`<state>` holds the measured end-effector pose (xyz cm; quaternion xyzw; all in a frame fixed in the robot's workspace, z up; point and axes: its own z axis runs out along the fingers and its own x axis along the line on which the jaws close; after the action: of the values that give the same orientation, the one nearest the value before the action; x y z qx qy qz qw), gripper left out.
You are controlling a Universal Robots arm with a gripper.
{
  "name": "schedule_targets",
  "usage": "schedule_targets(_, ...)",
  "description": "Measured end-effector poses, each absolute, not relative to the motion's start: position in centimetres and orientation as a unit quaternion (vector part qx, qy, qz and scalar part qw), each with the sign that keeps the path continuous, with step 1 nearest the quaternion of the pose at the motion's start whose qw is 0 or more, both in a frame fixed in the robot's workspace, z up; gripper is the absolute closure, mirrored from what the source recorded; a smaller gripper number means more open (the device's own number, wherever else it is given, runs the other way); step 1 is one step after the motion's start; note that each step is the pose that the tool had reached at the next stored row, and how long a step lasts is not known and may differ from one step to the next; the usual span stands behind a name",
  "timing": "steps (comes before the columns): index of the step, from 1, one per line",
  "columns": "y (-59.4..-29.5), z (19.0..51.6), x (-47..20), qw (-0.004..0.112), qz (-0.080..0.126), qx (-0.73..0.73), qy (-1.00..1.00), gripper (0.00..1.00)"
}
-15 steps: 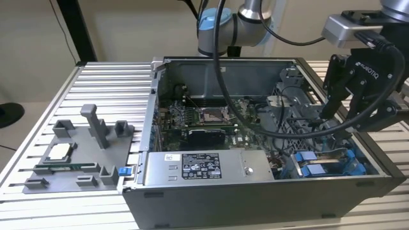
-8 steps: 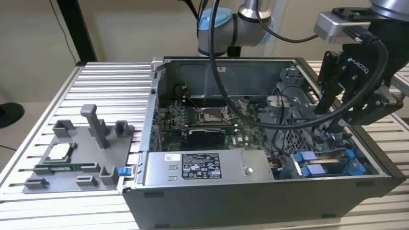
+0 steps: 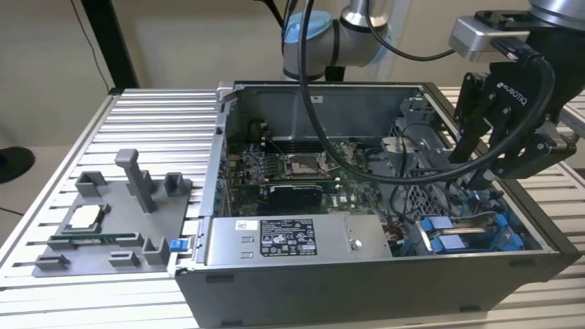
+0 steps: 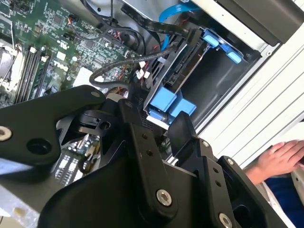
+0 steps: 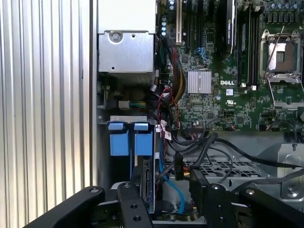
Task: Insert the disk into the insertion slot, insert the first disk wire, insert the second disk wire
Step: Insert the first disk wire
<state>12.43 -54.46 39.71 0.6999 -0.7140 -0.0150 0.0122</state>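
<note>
Evidently poised for wiring, the black metal gripper (image 5: 164,190) hangs, fingers apart, over the blue-framed silver-grey disk (image 5: 148,183) seated in the perforated grey insertion slot (image 5: 223,168).

Count | case (image 3: 366,291) 1 | motherboard (image 5: 213,104) 1 | metal box (image 3: 274,240) 1 | tray (image 3: 55,255) 1 | disk (image 4: 185,64) 1 | gripper (image 5: 161,187) 1 | hand (image 4: 280,159) 1 | blue tabs (image 5: 119,141) 2 (paired, in the first wrist view)

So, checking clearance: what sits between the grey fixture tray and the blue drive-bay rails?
In the exterior view, the stickered grey metal box lies between the fixture tray and the blue rails.
</note>
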Motion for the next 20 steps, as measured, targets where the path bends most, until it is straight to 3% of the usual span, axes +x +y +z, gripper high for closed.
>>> schedule_targets(4, -54.46, 39.71, 12.43, 0.020, -0.023, 0.700, -0.714, 0.00)
schedule_targets(20, -54.79, 39.54, 12.60, 0.020, -0.026, 0.700, -0.714, 0.00)
